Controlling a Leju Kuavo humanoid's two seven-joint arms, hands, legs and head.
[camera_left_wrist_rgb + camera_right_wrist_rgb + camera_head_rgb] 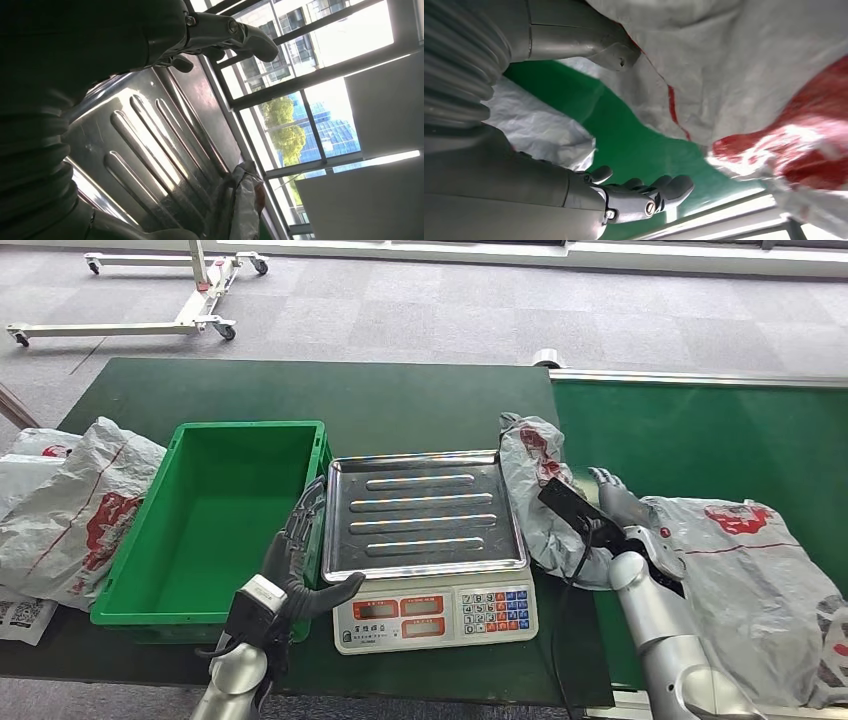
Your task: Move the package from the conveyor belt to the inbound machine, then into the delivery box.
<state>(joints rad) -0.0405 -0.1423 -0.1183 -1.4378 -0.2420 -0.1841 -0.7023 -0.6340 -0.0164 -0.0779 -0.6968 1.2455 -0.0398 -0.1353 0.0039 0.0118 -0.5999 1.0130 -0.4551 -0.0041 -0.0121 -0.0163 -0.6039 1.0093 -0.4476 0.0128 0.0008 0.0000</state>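
Dark green table [420, 405] on grey carpet [480, 310]; both hands' fingers [292, 540] spread, holding nothing.

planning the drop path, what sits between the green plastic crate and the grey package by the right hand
The head view shows the weighing scale's ribbed steel tray between the green plastic crate and the grey package.

Grey carpet tiles [420, 310] lie beyond the table, a white wheeled frame [190, 300] parked there, bright windows [320, 75] above.
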